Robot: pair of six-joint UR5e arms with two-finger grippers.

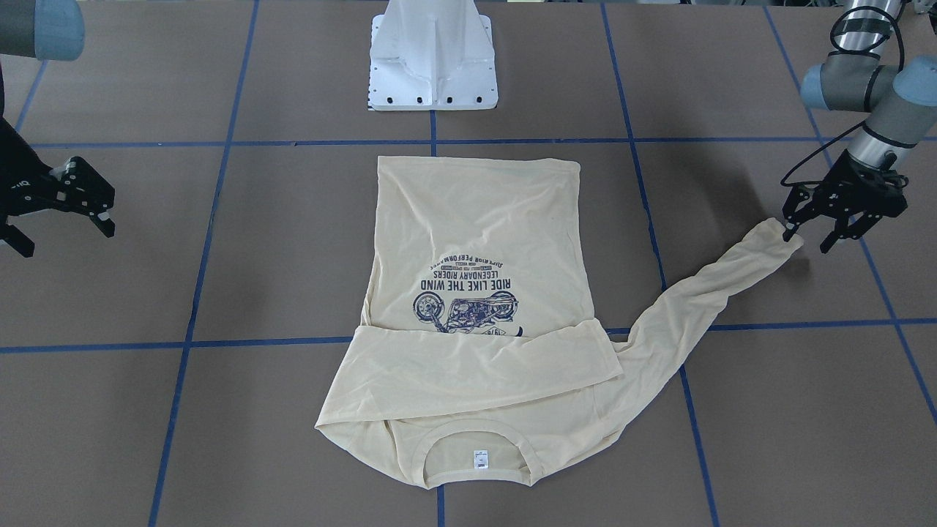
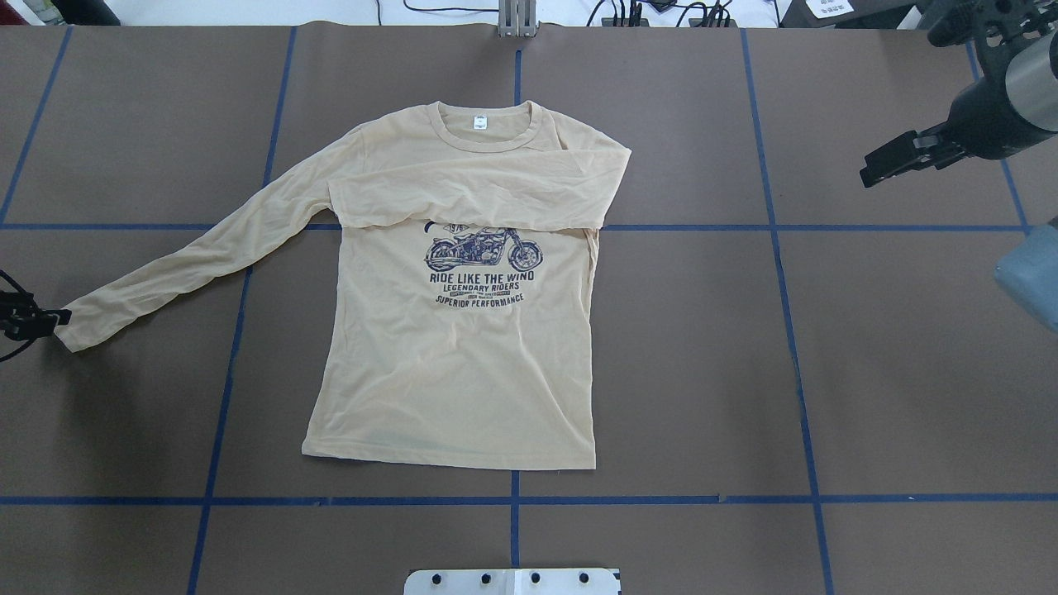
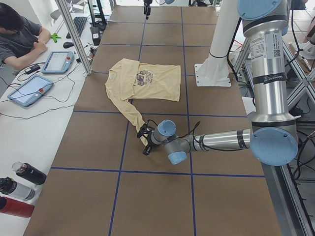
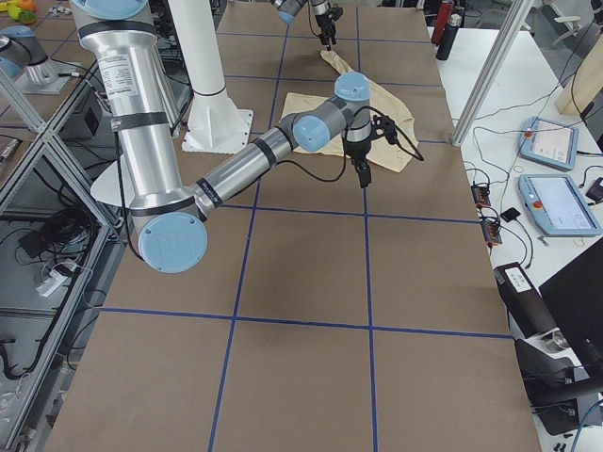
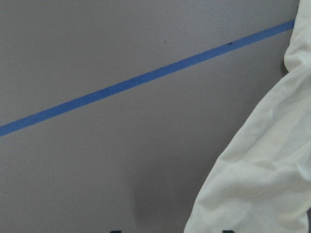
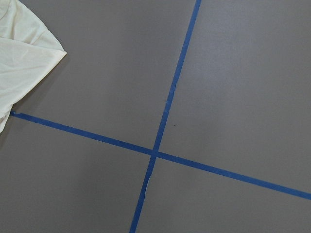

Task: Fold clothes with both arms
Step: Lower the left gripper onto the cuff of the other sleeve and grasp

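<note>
The cream-yellow shirt [image 2: 463, 364] lies flat, print up, in the middle of the table, collar [image 2: 483, 132] away from the robot. One sleeve is folded across the chest [image 2: 479, 194]. The other sleeve [image 2: 190, 264] stretches out toward the robot's left. My left gripper [image 1: 808, 238] is open at that sleeve's cuff [image 1: 768, 238], one fingertip touching the cuff's end; the left wrist view shows the sleeve [image 5: 257, 179] beside it. My right gripper [image 1: 69, 240] hangs open and holds nothing, well off the shirt's other side, also seen raised in the overhead view [image 2: 884, 165].
The white pedestal base [image 1: 433, 58] stands behind the shirt's hem. Blue tape lines [image 6: 160, 145] grid the brown table. In the left side view a person [image 3: 19, 39] sits at a side desk with tablets [image 3: 29, 88], and bottles [image 3: 19, 182] lie nearby.
</note>
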